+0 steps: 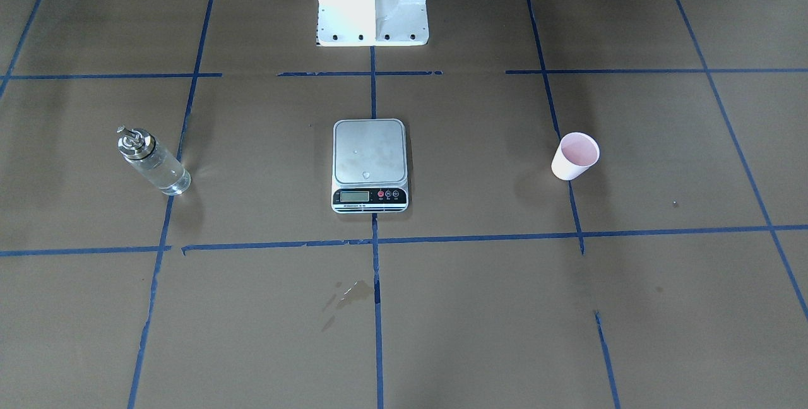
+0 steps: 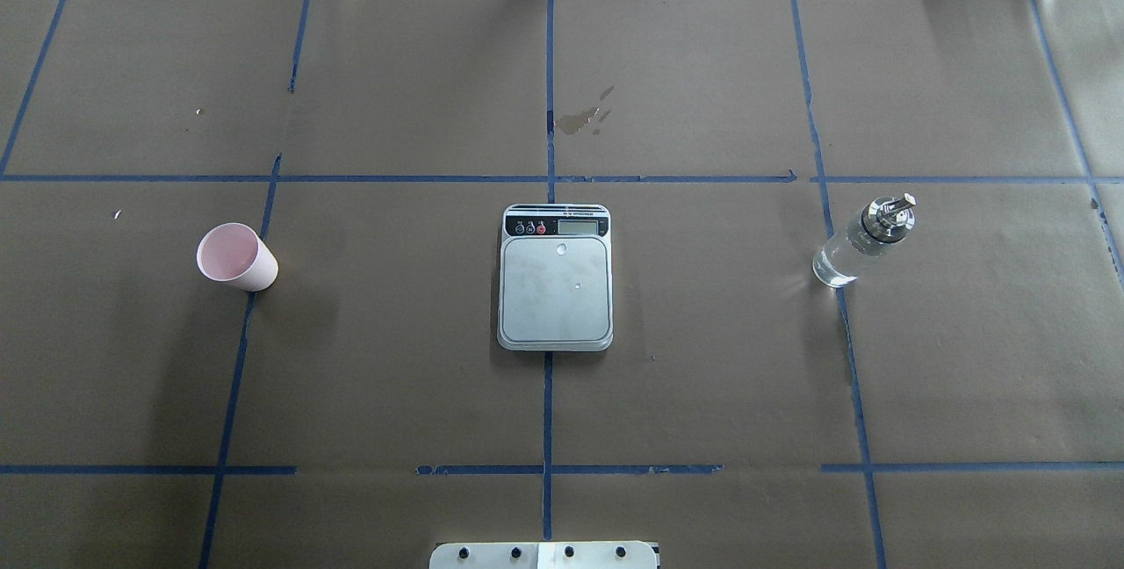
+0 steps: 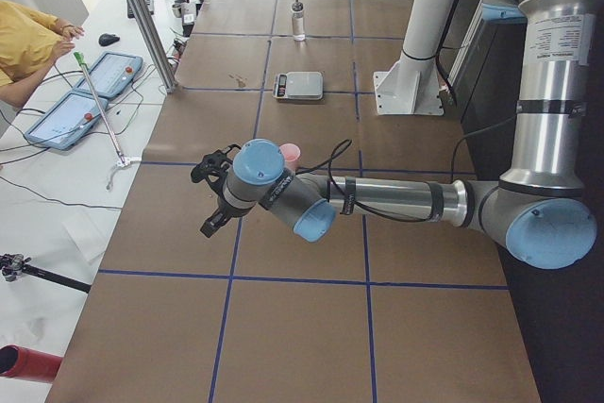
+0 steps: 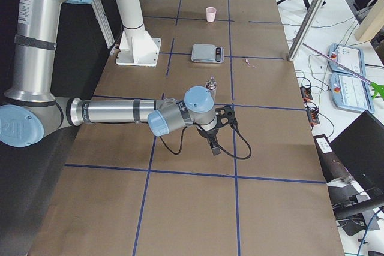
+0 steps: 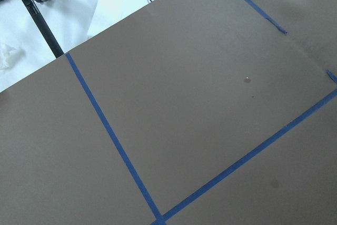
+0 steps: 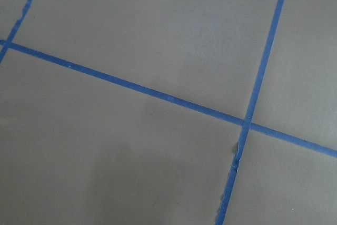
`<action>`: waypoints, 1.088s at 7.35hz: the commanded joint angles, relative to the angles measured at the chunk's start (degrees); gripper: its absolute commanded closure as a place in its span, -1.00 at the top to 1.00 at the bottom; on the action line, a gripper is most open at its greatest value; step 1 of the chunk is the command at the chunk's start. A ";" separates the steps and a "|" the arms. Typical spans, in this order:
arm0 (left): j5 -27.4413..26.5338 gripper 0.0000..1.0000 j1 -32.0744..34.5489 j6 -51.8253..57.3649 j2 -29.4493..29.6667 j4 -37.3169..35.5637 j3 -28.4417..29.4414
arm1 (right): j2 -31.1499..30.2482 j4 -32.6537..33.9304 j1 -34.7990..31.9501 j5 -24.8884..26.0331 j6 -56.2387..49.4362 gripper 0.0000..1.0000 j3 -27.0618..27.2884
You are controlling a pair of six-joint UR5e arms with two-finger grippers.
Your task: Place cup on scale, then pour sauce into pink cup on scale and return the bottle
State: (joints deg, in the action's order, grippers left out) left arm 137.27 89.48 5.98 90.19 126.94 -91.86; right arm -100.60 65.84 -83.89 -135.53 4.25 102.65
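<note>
The pink cup (image 2: pixel 235 257) stands upright on the brown paper at the left of the overhead view, apart from the scale. The scale (image 2: pixel 555 279) sits at the table's middle with its platform bare. The glass bottle (image 2: pixel 865 240), with clear sauce in it, stands upright at the right. My left gripper (image 3: pixel 206 197) shows only in the exterior left view, on the near side of the cup toward the table's end. My right gripper (image 4: pixel 221 129) shows only in the exterior right view, on the near side of the bottle (image 4: pixel 211 84). Both are open. Both wrist views show paper and tape.
Brown paper with blue tape lines (image 2: pixel 549 95) covers the table. A wet stain (image 2: pixel 581 119) lies beyond the scale. The white robot base (image 1: pixel 372 5) stands behind the scale. An operator (image 3: pixel 28 44) and tablets (image 3: pixel 90 92) are at a side table.
</note>
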 commanded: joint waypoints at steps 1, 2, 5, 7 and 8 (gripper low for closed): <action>0.98 1.00 -0.10 -3.24 -0.80 7.40 -1.28 | 0.23 -0.53 -0.05 -2.10 1.80 1.00 0.26; 4.64 1.00 -1.40 -8.73 -0.80 7.88 -1.65 | 0.06 -0.53 -0.05 -2.02 1.90 1.00 0.01; -2.74 1.00 -11.65 -28.24 -2.89 8.15 -9.62 | -0.38 -0.53 -0.05 -2.02 1.99 1.00 -0.09; -14.60 1.00 -24.64 -44.05 -3.52 7.97 -15.00 | -0.64 -0.88 -0.05 -2.02 1.99 1.00 0.00; -18.66 1.00 -29.23 -48.99 -3.53 7.97 -15.28 | -0.65 -0.88 -0.05 -2.02 1.99 1.00 0.00</action>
State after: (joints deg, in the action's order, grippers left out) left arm 124.71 67.11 -35.29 86.87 134.95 -105.63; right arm -101.17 65.05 -83.93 -137.55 6.21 102.64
